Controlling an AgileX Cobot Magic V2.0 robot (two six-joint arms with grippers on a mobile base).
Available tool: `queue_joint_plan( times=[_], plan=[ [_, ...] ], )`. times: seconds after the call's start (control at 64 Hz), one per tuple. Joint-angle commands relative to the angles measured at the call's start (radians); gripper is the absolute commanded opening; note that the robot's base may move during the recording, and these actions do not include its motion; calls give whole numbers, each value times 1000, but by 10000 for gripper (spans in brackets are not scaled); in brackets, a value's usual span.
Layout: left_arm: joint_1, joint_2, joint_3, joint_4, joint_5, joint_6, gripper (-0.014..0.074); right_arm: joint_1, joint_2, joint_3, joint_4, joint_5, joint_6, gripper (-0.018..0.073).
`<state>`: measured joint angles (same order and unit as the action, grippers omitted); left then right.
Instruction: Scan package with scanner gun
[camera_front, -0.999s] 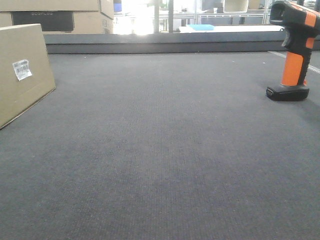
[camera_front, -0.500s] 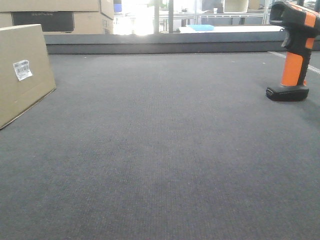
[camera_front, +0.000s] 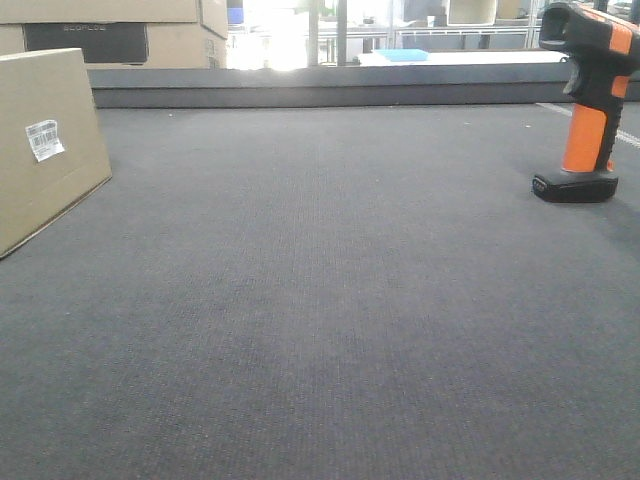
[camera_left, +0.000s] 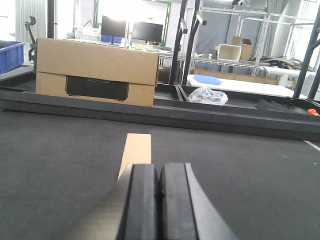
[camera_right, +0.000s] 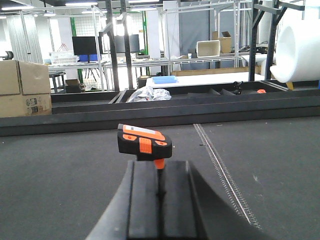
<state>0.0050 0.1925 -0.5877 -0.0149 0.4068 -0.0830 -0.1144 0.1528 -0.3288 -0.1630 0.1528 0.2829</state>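
Both the left gripper (camera_left: 158, 200) and right gripper (camera_right: 159, 205) are closed and empty; the upright scanner gun (camera_front: 590, 100), far from the package (camera_front: 45, 145), could topple if nudged.

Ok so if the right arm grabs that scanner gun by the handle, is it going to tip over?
Probably easy to tip: the scanner gun stands upright on a small black foot under a wide, overhanging head. A sideways nudge could likely topple it. It looks rigid plastic, so the orange handle should not flex, though it may be smooth.
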Motion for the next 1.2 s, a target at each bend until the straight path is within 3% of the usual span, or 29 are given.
queue_joint_plan(
  times=[0.0,0.406,0.484,0.531,0.593,0.64,0.812,1.187],
  plan=[
    [2,-5,-2,2,-12,-8,-111,-2,-6,4,-6,-4,-3,-167],
    [2,-5,-2,2,-12,-8,-111,-2,-6,4,-4,-4,-3,-167],
    [2,-5,-2,2,-12,-8,-111,-2,-6,4,54,23,-9,-167],
    [2,-5,-2,2,-12,-8,-111,-2,-6,4,105,63,-66,-167],
    [2,-5,-2,2,-12,-8,-111,1,-6,8,190,92,-283,-167],
    [2,-5,-2,2,-12,-8,-111,7,-6,19,243,82,-382,-167],
    [2,-5,-2,2,-12,-8,-111,27,-57,135,215,-153,-385,-167],
    [2,-5,-2,2,-12,-8,-111,27,-143,329,230,-204,-372,-167]
  ],
)
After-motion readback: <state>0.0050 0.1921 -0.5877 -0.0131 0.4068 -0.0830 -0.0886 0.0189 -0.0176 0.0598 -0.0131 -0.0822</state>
